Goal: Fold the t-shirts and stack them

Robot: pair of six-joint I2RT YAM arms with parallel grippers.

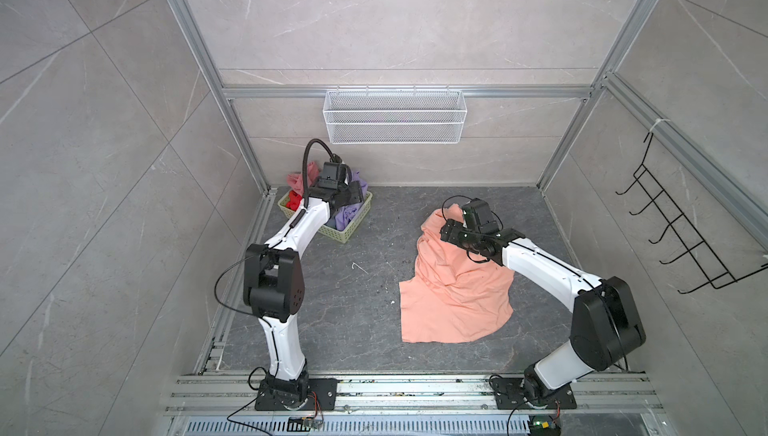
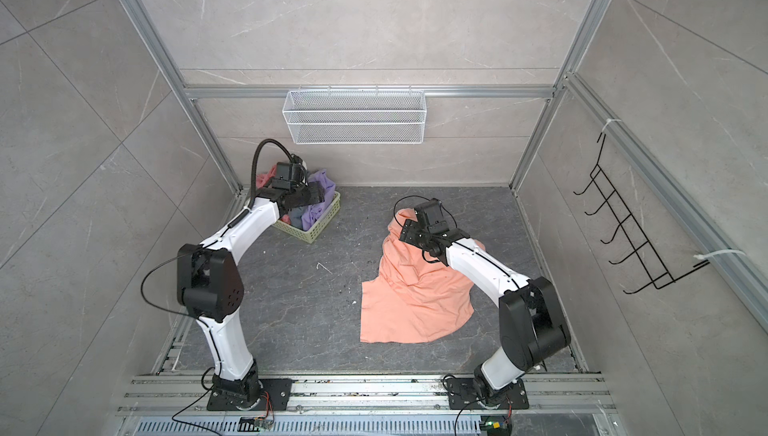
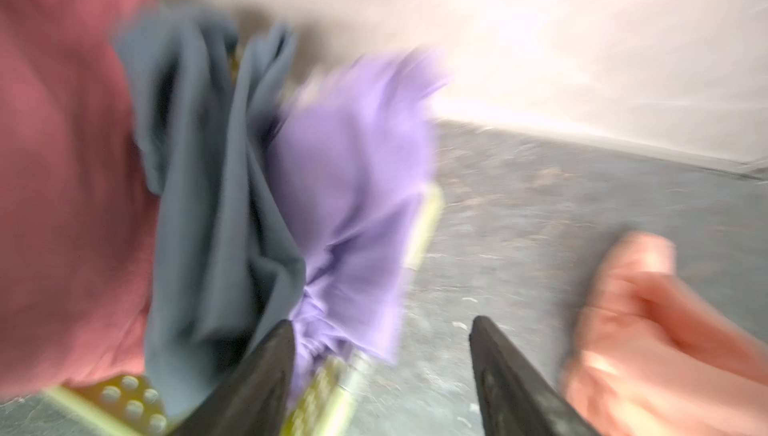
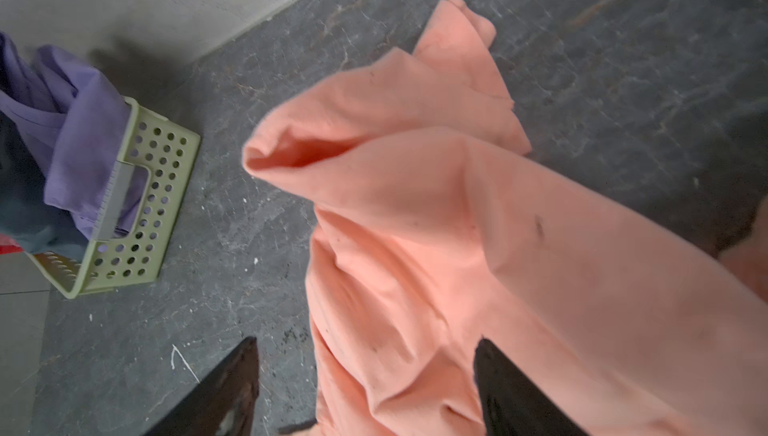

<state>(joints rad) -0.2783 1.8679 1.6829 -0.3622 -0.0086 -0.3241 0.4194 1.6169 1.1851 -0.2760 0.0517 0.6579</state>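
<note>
A peach-orange t-shirt (image 1: 453, 301) (image 2: 415, 301) lies crumpled and partly spread on the dark table, right of centre. My right gripper (image 1: 448, 233) (image 4: 365, 342) hangs open just above the shirt's far, bunched end (image 4: 457, 205), with nothing between its fingers. At the back left, a pale green basket (image 1: 349, 233) (image 4: 166, 188) holds lavender (image 1: 347, 215) (image 3: 353, 184), grey (image 3: 199, 164), dusty pink (image 1: 296, 180) (image 3: 62, 164) and red (image 1: 294, 201) t-shirts. My left gripper (image 1: 356, 193) (image 3: 380, 326) stands open over the basket's near rim, beside the lavender cloth. That wrist view is motion-blurred.
A white wire mesh basket (image 1: 395, 116) hangs on the back wall. A black hook rack (image 1: 673, 222) is fixed to the right wall. Aluminium frame posts stand at the table's back corners, and a rail (image 1: 415, 388) runs along the front. Bare dark tabletop (image 1: 353, 288) lies between basket and peach shirt.
</note>
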